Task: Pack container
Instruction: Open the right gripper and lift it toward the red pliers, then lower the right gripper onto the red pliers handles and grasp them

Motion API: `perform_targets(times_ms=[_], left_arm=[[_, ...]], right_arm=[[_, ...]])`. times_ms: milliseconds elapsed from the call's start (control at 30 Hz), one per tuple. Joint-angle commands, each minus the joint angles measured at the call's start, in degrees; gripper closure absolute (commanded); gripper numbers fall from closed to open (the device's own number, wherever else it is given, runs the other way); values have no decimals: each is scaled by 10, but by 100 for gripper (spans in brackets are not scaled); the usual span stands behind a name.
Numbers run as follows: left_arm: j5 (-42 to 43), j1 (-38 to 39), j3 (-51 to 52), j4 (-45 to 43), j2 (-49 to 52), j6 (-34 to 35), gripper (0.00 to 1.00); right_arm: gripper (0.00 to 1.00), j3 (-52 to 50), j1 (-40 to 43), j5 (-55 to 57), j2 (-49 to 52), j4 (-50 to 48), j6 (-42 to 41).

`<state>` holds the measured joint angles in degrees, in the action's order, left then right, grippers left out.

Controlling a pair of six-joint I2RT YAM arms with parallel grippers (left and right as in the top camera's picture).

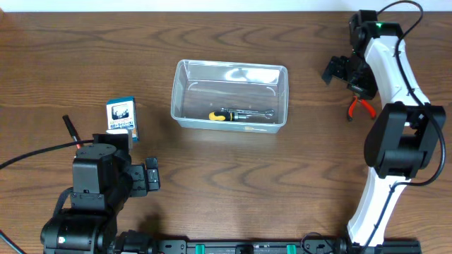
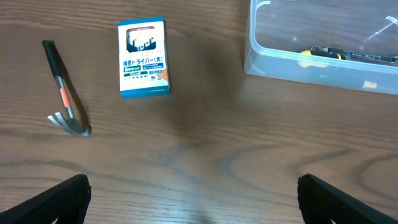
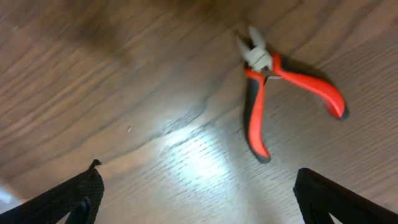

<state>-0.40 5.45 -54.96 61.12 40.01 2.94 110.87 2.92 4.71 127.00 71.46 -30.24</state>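
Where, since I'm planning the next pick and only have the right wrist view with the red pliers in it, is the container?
Observer: The container sits in the middle of the table, between the two arms.
Operator: Anything in it yet?
Observer: One yellow-and-black handled tool lies along its near wall.
Operator: What is outside it on the left side?
Observer: A blue-and-white box lies flat there, with a small hand rake beside it.
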Motion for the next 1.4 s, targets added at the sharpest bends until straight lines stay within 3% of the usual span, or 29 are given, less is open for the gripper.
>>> perform_targets(times_ms=[0, 433, 1367], left_arm=[[-6, -2, 0, 1, 0, 1, 2], [-7, -2, 0, 1, 0, 1, 2], [-6, -2, 0, 1, 0, 1, 2]], right_arm=[[1, -5, 12, -3, 16, -1, -14], [1, -5, 14, -9, 99, 11, 2], [1, -7, 38, -40, 156, -30, 68]])
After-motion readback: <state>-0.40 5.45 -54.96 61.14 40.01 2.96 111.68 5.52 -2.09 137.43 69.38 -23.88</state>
